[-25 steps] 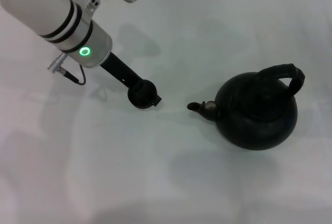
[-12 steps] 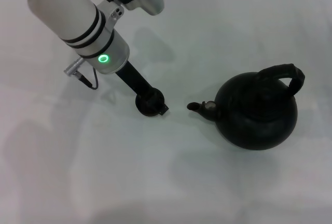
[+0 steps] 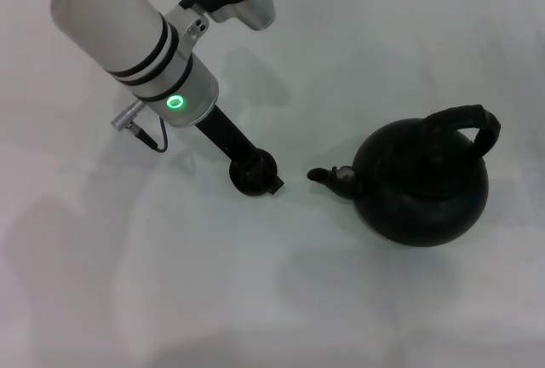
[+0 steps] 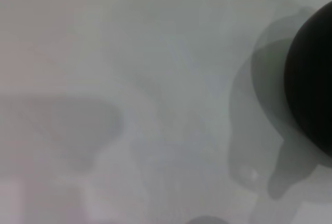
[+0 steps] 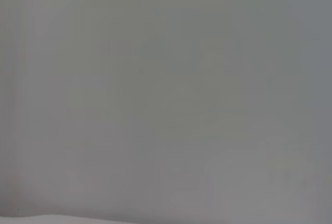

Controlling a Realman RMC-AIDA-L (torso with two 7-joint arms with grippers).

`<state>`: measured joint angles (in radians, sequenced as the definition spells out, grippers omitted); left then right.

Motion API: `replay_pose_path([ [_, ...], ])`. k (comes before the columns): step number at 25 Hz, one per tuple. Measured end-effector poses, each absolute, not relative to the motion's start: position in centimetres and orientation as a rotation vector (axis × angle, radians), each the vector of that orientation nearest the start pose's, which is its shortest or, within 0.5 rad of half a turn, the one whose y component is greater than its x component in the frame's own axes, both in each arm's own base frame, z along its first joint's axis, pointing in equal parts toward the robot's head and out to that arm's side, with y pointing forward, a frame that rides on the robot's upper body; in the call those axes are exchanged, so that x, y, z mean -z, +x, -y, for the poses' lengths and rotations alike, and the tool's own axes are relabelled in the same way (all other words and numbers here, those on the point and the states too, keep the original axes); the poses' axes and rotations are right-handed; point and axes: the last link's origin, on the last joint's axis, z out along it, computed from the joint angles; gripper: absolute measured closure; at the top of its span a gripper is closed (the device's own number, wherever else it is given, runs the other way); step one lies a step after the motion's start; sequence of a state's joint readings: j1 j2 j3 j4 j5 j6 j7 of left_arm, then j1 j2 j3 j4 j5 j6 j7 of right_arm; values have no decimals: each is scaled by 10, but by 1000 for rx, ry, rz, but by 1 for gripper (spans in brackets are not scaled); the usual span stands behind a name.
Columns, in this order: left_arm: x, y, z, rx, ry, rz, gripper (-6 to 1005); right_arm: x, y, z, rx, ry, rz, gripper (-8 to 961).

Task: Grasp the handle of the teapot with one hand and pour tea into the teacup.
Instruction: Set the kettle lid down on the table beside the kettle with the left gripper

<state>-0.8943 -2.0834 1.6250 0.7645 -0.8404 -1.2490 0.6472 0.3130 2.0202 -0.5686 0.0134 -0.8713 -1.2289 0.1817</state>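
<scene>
Now the left end effector [image 3: 255, 174] sits at the teacup [image 3: 249, 177], left of the teapot [image 3: 421, 185]; its grip state is unclear.

A plain white tabletop [image 3: 255, 300] with soft grey shadows.

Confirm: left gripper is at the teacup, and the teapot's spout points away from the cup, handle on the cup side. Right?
Not quite. In the head view the teapot has its spout pointing toward the teacup, and the handle arches on the far side from the cup. The left gripper is at the teacup, as you said.
</scene>
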Motion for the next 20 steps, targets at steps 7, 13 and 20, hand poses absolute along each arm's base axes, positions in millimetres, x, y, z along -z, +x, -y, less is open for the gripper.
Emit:
replay_pose_path([
  [7,101,-161,-366,-536,-2830,896,259,-31,407,-272,-464,-1529,-567,86],
  [13,102,-161,-365,-544,-2832,888,256,-30,406,-272,-465,-1529,-568,86],
  [20,103,-161,-364,-558,-2843,866,252,-30,406,-273,-466,-1531,-568,86],
])
